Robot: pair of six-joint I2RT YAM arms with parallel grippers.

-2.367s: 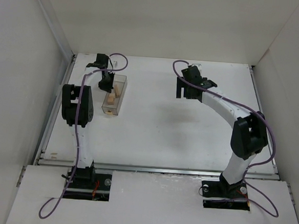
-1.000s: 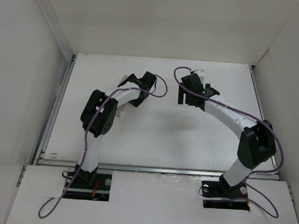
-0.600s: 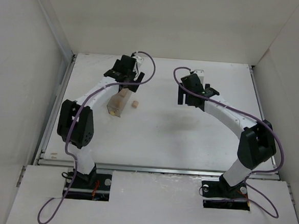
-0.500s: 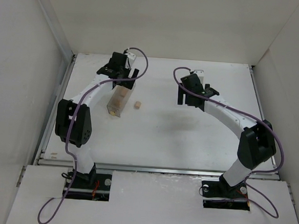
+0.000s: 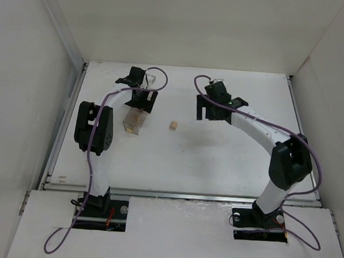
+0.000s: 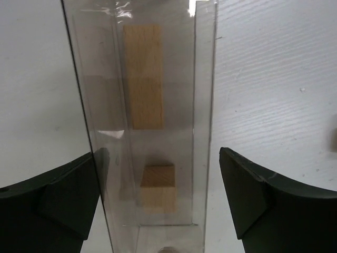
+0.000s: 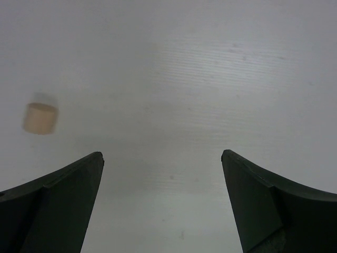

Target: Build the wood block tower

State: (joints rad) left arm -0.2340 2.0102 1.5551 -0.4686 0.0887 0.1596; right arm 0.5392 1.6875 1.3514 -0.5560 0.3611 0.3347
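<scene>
A clear plastic box (image 5: 132,120) lies at the back left. It holds a pale wooden bar (image 6: 143,76) and a wooden cube (image 6: 157,187). My left gripper (image 5: 141,100) hangs over the box's far end, its fingers open on either side of the box (image 6: 202,105). The left finger (image 6: 73,195) is at the wall and the right finger (image 6: 253,200) stands a sliver off it. One small tan block (image 5: 173,125) lies loose on the table to the right of the box. My right gripper (image 5: 204,110) hovers open beyond it with nothing between its fingers (image 7: 160,154). The loose block (image 7: 40,118) shows blurred at left in the right wrist view.
White walls close in the table (image 5: 217,161) on the left, back and right. A metal rail (image 5: 179,195) runs along the near edge. The purple cable loops over each arm.
My left arm swung right, then back over the box, and its fingers have opened wide. A block came out onto the table and moved right. The right gripper shifted slightly left.
</scene>
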